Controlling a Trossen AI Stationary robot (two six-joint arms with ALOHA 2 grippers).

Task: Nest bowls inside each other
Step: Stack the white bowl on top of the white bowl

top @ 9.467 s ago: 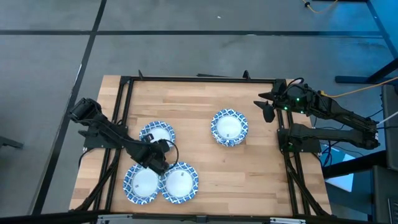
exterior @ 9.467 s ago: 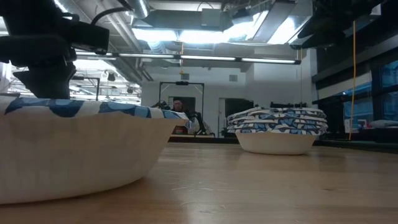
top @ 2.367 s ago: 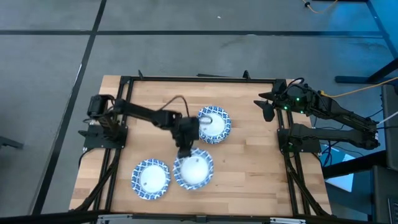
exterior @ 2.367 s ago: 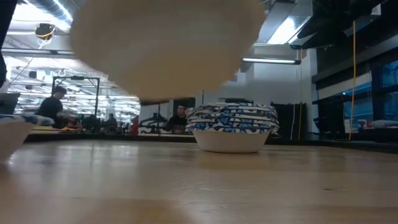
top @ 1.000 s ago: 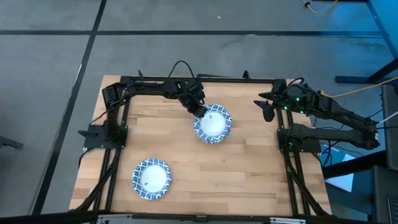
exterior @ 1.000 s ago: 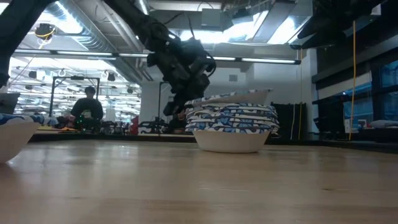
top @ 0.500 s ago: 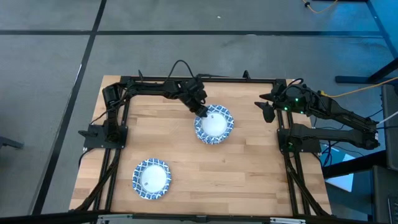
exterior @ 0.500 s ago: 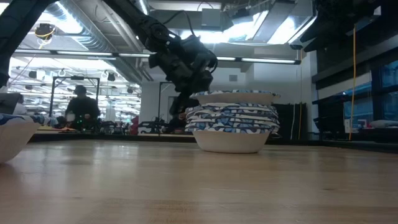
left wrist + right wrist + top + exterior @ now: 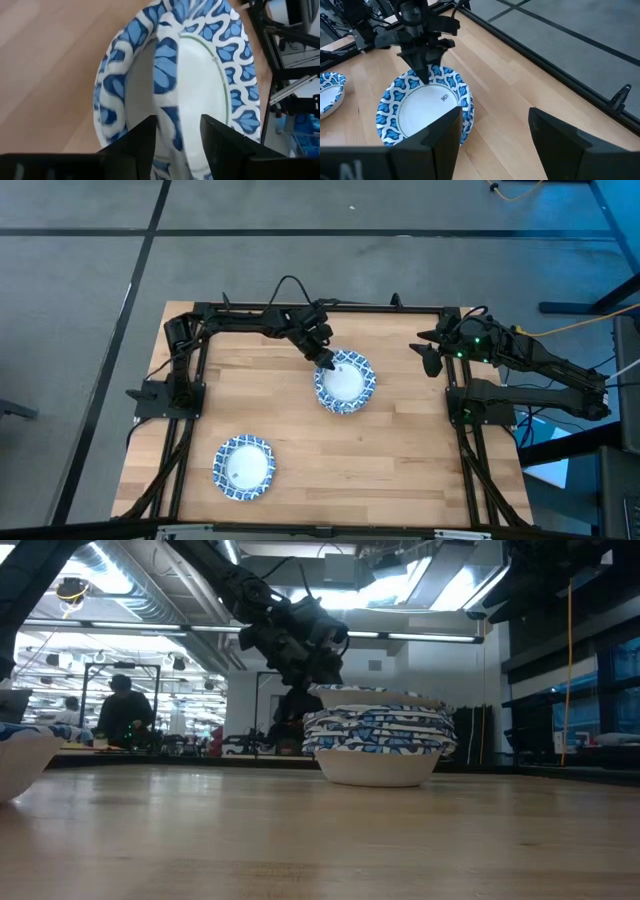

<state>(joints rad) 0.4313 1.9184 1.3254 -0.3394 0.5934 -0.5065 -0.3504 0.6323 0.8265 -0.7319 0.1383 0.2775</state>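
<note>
Blue-patterned top bowl (image 9: 344,379) still tilted on stack, left hand (image 9: 324,360) unclenched at rim

In the low view, the lone bowl (image 9: 20,765) is cut off by the picture's left edge. In the left wrist view, the near rim of the stack of bowls (image 9: 200,95) shows between the left gripper's fingers (image 9: 220,142). How many bowls are nested in the stack cannot be told from above.

Count: 2 bowl groups, 2 arms.
1 stack of blue-and-white patterned round bowls (image 9: 345,383), approx 6-7 nested; 1 lone matching bowl (image 9: 244,468); 2 dark grippers.
</note>
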